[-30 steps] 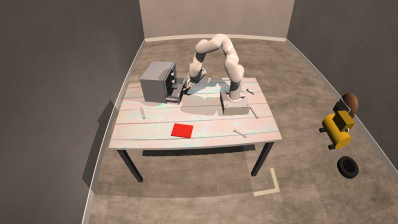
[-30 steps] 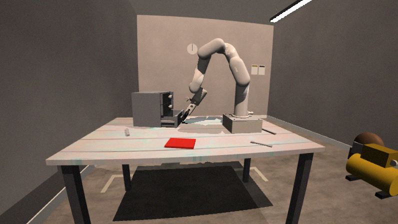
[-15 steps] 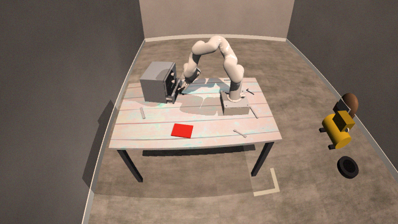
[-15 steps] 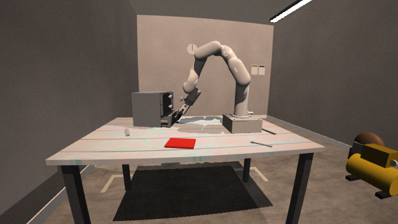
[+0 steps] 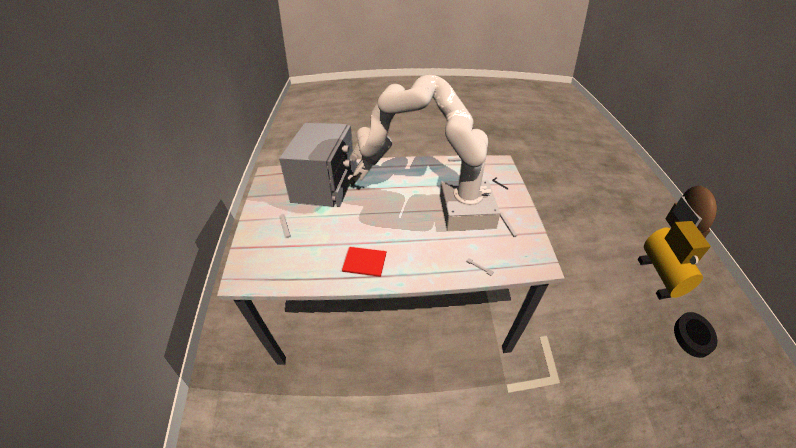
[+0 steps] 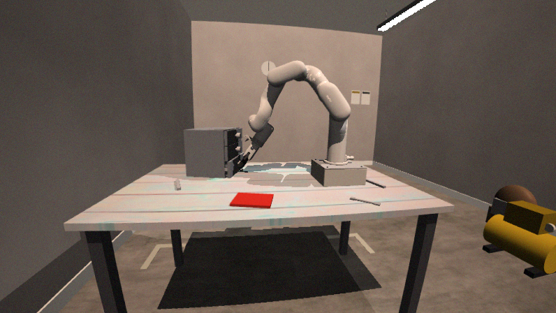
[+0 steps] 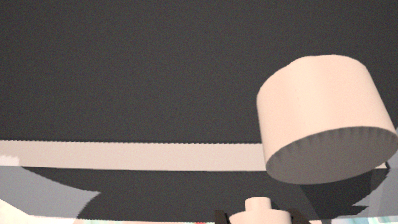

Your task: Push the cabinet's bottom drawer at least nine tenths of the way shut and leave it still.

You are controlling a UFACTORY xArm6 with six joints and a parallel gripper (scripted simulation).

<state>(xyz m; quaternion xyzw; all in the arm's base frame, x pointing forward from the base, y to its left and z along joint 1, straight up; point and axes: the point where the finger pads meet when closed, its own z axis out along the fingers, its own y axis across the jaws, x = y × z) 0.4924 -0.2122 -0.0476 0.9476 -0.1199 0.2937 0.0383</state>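
Note:
The grey cabinet (image 5: 314,164) stands at the table's far left, and it also shows in the exterior view (image 6: 209,152). Its bottom drawer (image 6: 232,165) sticks out only slightly from the cabinet front. My gripper (image 5: 352,179) (image 6: 243,160) is right at the drawer's front, low down. In the wrist view the dark drawer fronts fill the frame. The small pale knob of the bottom drawer (image 7: 259,212) sits between my dark fingers, and the gripper is shut on it. A larger pale knob of the drawer above (image 7: 325,120) is close at the right.
A flat red square (image 5: 364,261) lies at the table's front middle. Small grey bars (image 5: 285,225) (image 5: 480,266) lie on the table. The arm's base block (image 5: 470,208) stands at the right. A yellow machine (image 5: 676,253) and a black tyre (image 5: 695,333) are on the floor.

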